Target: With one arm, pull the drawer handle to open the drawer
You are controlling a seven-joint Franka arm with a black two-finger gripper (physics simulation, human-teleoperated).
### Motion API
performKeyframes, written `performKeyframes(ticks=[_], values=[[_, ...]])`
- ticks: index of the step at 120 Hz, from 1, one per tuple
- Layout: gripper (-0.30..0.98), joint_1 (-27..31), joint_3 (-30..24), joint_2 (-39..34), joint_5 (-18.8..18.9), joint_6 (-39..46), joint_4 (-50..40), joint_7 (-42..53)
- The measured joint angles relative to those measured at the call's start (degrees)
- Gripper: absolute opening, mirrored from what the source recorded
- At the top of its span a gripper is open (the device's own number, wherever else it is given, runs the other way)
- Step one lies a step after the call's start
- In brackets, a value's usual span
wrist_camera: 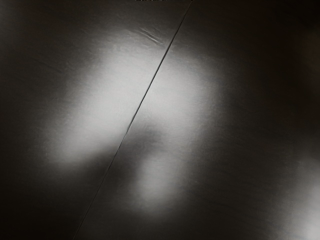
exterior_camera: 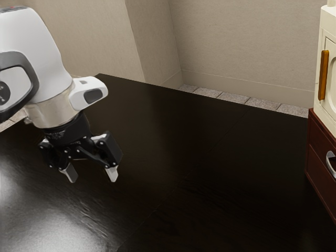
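My end effector (exterior_camera: 92, 174) hangs with its fingers spread above the tabletop (exterior_camera: 210, 157), pinching nothing; I judge that keeps it ready to take the handle. The curved metal drawer handle (exterior_camera: 331, 163) sits on the dark red drawer unit (exterior_camera: 316, 144), by the tabletop's edge at the exterior view's right, well apart from me. It juts out, presumably so I can hook or grip it and pull.
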Motion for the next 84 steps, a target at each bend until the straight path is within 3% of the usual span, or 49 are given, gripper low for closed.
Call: performKeyframes(ticks=[58, 84], values=[[0.69, 0.0, -13.6, 4.3, -18.6, 26.3, -1.8, -18.0], [0.69, -0.2, -17.7, 5.6, -23.8, 33.8, -1.9, -22.5]])
